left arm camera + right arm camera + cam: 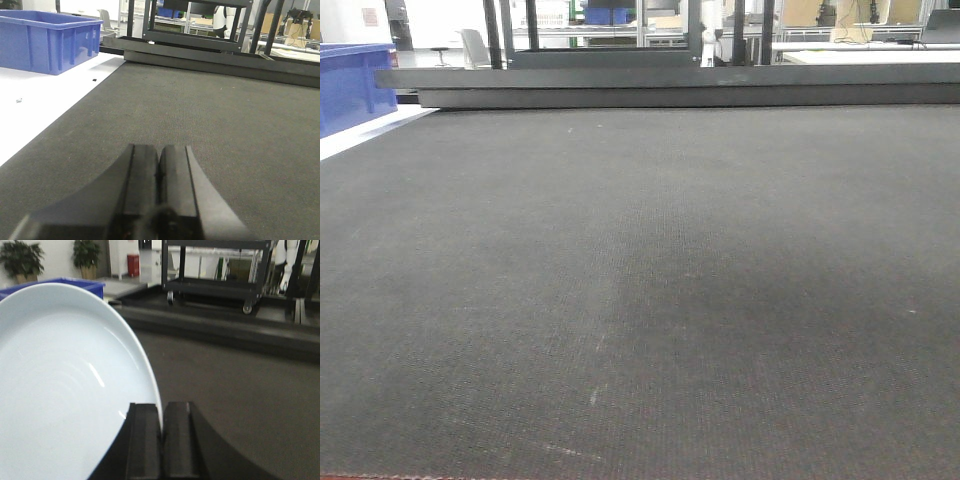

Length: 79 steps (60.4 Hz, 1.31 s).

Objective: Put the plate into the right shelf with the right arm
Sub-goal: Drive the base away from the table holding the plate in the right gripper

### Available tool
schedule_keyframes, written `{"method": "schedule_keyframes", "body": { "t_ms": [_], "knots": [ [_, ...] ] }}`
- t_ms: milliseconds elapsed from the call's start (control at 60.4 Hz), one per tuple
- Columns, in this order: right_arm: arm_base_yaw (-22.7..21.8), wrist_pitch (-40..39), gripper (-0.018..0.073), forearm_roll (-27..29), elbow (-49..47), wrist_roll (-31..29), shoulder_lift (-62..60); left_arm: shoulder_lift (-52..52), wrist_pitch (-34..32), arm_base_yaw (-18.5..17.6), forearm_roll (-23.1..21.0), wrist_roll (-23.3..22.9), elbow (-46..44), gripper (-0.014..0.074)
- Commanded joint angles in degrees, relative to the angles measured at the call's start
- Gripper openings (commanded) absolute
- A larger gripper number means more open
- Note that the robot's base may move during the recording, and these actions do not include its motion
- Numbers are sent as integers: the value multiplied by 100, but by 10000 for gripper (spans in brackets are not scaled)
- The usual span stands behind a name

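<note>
In the right wrist view the white plate (60, 390) fills the left half of the picture, standing on edge. My right gripper (161, 410) is shut on the plate's rim, which passes between the two dark fingers (144, 440). My left gripper (159, 152) hovers low over the dark mat with its pads pressed together and nothing between them. The right shelf is out of view. Neither gripper nor the plate appears in the front view.
A dark grey mat (640, 300) covers the table. A blue plastic bin (45, 42) stands on a white surface at the left, also seen as the blue bin (350, 85). Dark raised beams (670, 85) run across the far edge. A black wheeled cart (215, 275) stands beyond.
</note>
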Motion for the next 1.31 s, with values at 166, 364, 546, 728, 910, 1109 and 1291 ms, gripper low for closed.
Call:
{"method": "schedule_keyframes", "body": {
  "t_ms": [166,364,546,728,910,1109,1291],
  "knots": [
    [13,-633,63,-108,-165,-38,-150,-62,-510,0,1,-34,43,-47],
    [13,-633,63,-108,-165,-38,-150,-62,-510,0,1,-34,43,-47],
    [13,-633,63,-108,-165,-38,-150,-62,-510,0,1,-34,43,-47],
    [13,-633,63,-108,-165,-38,-150,-62,-510,0,1,-34,43,-47],
    [13,-627,63,-108,-165,-38,-150,-62,-510,0,1,-34,43,-47],
    [13,-627,63,-108,-165,-38,-150,-62,-510,0,1,-34,43,-47],
    [13,-621,63,-108,-165,-38,-150,-62,-510,0,1,-34,43,-47]
  ]
}}
